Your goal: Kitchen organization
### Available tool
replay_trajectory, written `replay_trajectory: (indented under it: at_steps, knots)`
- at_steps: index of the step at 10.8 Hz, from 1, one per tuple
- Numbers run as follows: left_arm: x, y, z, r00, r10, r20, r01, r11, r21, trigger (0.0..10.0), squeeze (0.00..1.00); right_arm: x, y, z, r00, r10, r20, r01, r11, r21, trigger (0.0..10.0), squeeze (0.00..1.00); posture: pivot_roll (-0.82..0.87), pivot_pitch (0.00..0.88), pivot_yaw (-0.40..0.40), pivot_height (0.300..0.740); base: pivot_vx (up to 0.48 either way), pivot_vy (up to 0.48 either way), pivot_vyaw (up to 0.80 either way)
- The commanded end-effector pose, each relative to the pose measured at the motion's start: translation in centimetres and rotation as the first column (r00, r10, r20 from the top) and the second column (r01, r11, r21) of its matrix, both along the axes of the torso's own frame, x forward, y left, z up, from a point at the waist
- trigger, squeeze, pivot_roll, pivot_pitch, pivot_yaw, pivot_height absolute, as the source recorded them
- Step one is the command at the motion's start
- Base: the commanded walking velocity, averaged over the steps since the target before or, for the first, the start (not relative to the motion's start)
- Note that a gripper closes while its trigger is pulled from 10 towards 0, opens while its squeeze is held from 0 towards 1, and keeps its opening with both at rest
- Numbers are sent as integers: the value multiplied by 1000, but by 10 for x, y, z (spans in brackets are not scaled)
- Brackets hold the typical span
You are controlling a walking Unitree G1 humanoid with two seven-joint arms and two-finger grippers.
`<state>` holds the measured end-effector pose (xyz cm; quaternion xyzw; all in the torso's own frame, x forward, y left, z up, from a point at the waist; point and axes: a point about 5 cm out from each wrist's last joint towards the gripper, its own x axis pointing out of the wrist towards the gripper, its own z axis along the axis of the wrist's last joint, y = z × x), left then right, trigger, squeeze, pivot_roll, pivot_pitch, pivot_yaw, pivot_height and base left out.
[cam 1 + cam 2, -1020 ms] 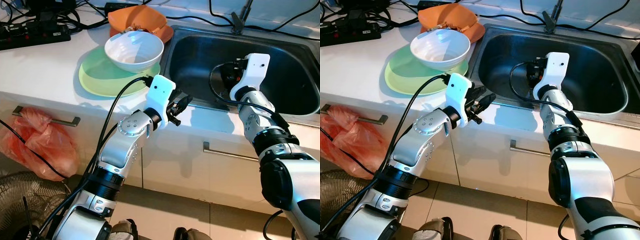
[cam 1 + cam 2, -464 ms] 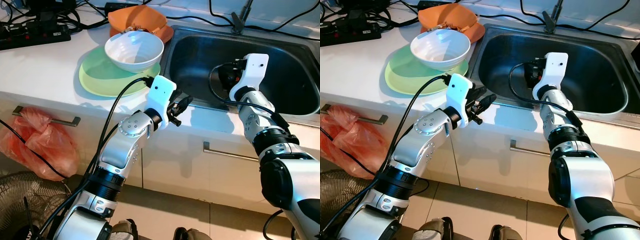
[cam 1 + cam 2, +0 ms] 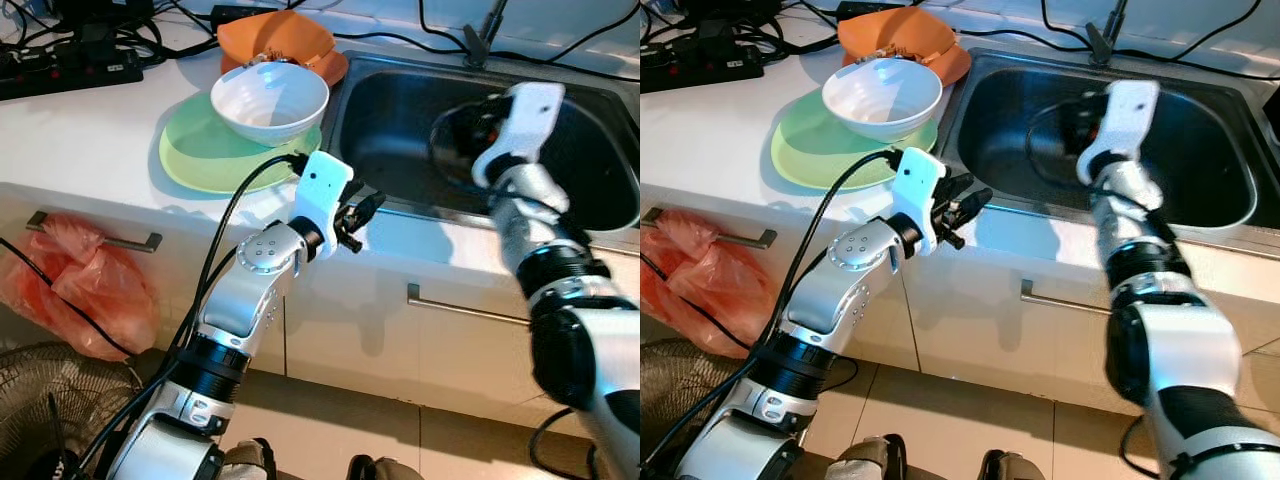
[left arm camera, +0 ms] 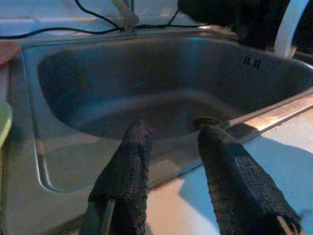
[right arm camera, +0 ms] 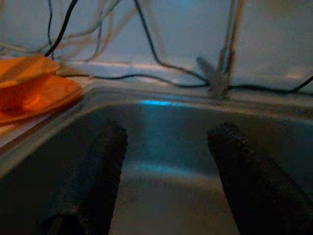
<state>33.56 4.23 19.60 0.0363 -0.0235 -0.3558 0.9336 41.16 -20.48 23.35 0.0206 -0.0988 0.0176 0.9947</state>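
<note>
Left gripper (image 4: pixel 171 142), fingers parted and holding nothing, poised over the front rim of the stainless sink (image 3: pixel 400 200), above the bench's (image 3: pixel 90 140) edge. Right gripper (image 5: pixel 166 142), fingers spread wide and empty, held above the sink basin (arm blurred in the head views), facing the faucet (image 5: pixel 220 73) at the sink's back rim. Left of the sink: white bowl (image 3: pixel 270 100) resting on a green plate (image 3: pixel 200 155); behind these, against the sink's rear left corner, orange dishes (image 3: pixel 275 38). Farther left of the sink, a black power strip (image 3: pixel 70 70) with cables. Below the bench left of the sink, an orange plastic bag (image 3: pixel 75 290) hangs by a drawer handle (image 3: pixel 95 230).
</note>
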Motion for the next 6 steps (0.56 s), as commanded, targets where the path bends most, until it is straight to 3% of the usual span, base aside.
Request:
replay_trajectory:
  at_steps: [1, 5, 6]
  knots:
    - [-2, -2, -2, 1000, -10, -4, 10, 1000, 2, 10000, 0, 1, -4, 22, 997, -13, 72, 14, 1000, -10, 10000, 0, 110, 125, -63, 740, 0, 0, 0]
    - [0, 1, -1, 1000, 14, 5, -14, 1000, 1, 10000, 0, 0, 9, 38, 983, 33, 178, -33, 999, 0, 10000, 0, 108, 136, -59, 740, 0, 0, 0]
    - [1, 2, 0, 1000, 20, 9, -19, 1000, -4, 10000, 0, -5, 18, 44, 968, 63, 243, -66, 998, 7, 10000, 0, 104, 136, -59, 740, 0, 0, 0]
